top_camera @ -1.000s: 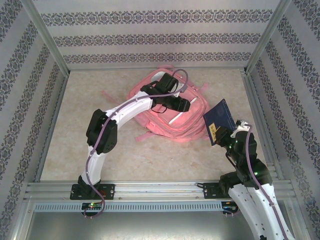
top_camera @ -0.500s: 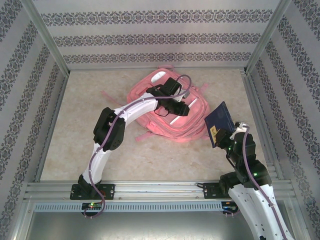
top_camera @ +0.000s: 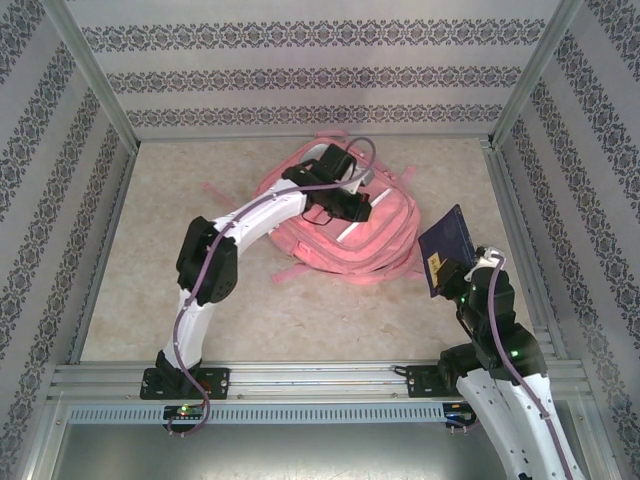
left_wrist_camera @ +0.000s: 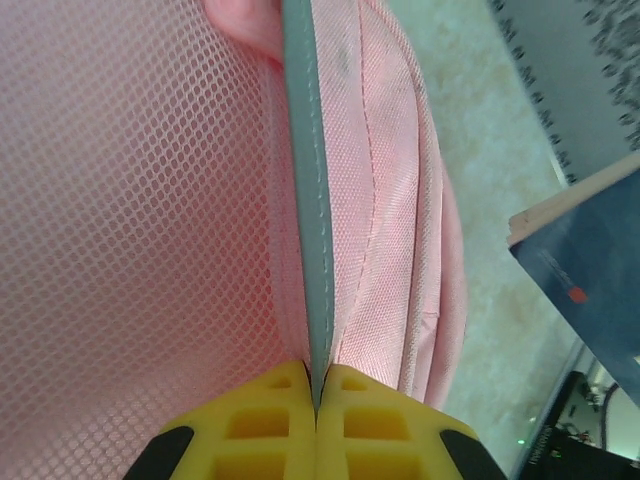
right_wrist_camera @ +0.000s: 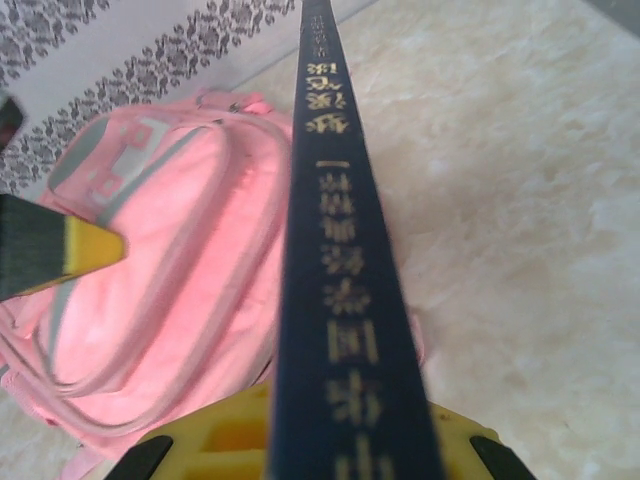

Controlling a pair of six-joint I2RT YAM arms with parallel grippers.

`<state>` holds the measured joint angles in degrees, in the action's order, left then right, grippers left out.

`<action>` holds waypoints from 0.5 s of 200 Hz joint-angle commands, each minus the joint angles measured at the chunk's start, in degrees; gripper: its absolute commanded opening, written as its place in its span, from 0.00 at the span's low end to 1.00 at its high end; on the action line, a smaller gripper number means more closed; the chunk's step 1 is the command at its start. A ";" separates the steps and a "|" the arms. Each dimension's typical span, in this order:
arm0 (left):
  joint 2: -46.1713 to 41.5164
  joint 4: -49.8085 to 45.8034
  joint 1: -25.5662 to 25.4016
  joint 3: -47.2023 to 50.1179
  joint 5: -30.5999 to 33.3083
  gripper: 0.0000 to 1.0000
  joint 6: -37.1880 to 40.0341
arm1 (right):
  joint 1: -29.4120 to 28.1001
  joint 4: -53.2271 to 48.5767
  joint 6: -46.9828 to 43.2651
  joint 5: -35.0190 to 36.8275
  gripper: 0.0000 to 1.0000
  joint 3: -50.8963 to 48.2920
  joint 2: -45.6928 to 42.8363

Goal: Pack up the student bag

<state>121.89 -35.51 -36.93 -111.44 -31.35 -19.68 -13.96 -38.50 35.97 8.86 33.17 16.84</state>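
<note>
Both clamp something: left pincer (left_wrist_camera: 316, 400) on grey trim (left_wrist_camera: 312, 200) of the student bag (top_camera: 390, 228), right pincer (right_wrist_camera: 340, 445) on a navy book (top_camera: 447, 248) nearby.

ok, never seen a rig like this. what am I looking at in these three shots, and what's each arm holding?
Two robot arms are bolted at the near edge of a table. The overhead picture comes from a fixed camera above and behind them. The other two come from a camera on each wrist, looking out along its own yellow jaws.

On the table lies a pink student bag. The left arm reaches over it, and its wrist view shows the left jaws shut on a grey-trimmed edge of the bag, next to pink mesh.

The right arm holds a dark blue book to the right of the bag. The right jaws are shut on it, with its gold-lettered spine facing the wrist camera.
</note>
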 commanded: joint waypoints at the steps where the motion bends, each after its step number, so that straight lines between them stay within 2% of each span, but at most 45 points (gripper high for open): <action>1: -9.31 0.58 3.61 -0.12 -3.80 0.00 -0.69 | 0.63 0.99 -0.07 4.15 0.00 2.95 -1.57; 29: -12.48 1.45 6.39 0.13 -8.24 0.00 -1.68 | 0.64 2.92 2.30 -0.08 0.00 1.83 -0.38; 52: -13.43 2.59 7.72 0.58 -11.47 0.00 -2.03 | 0.86 8.46 5.37 -8.88 0.00 -0.57 2.11; 75: -13.45 3.13 8.05 0.54 -13.43 0.00 -1.83 | 1.93 18.20 11.37 -20.77 0.00 -4.55 5.73; 100: -13.55 4.33 8.48 0.94 -15.43 0.00 -2.00 | 4.79 34.56 22.03 -32.32 0.00 -9.81 11.85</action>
<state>110.87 -35.64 -28.49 -109.91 -39.94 -20.69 -11.46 -23.29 46.48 -8.54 27.31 24.29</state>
